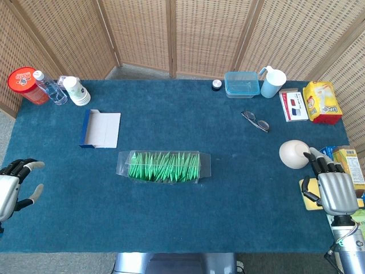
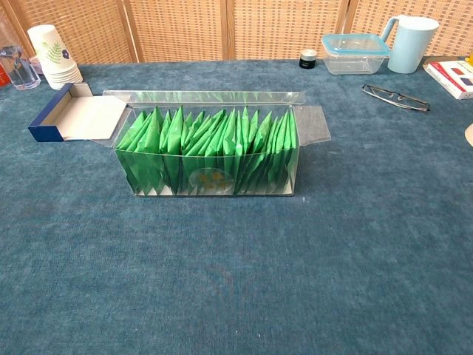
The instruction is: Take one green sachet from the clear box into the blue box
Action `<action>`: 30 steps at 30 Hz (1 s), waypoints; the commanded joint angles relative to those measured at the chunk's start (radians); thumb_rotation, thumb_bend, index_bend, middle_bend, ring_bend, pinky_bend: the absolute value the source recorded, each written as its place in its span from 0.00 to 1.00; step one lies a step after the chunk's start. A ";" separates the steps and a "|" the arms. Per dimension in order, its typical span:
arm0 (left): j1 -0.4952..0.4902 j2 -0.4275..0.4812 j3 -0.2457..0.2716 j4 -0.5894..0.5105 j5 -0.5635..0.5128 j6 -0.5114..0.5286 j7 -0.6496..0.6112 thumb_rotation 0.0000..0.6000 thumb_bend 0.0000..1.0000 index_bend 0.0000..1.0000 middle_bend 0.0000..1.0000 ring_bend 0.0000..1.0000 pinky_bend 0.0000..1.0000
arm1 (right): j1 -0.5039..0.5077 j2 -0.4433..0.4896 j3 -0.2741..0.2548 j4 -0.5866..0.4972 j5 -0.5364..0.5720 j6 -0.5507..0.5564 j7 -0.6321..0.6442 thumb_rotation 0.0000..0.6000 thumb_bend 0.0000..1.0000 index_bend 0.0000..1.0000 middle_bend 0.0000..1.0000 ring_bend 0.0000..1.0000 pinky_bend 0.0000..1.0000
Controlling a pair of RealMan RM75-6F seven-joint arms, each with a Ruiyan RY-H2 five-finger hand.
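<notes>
While both hands rest empty, left hand (image 1: 12, 188) and right hand (image 1: 335, 191) fingers spread, I've yet to reach: green sachets (image 1: 163, 166) fill clear box (image 1: 203, 162) well inboard; blue box (image 1: 91, 129) just beyond.

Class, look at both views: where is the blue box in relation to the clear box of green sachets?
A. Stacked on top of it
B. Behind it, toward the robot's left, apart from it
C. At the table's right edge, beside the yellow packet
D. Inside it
B: the blue box lies open beyond the clear box, to its left, with bare cloth between them.
</notes>
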 commanded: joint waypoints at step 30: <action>-0.324 0.088 -0.090 -0.155 0.064 -0.384 0.101 0.69 0.26 0.23 0.24 0.20 0.42 | -0.030 -0.004 -0.010 0.029 -0.014 0.043 0.059 0.46 0.72 0.13 0.14 0.18 0.29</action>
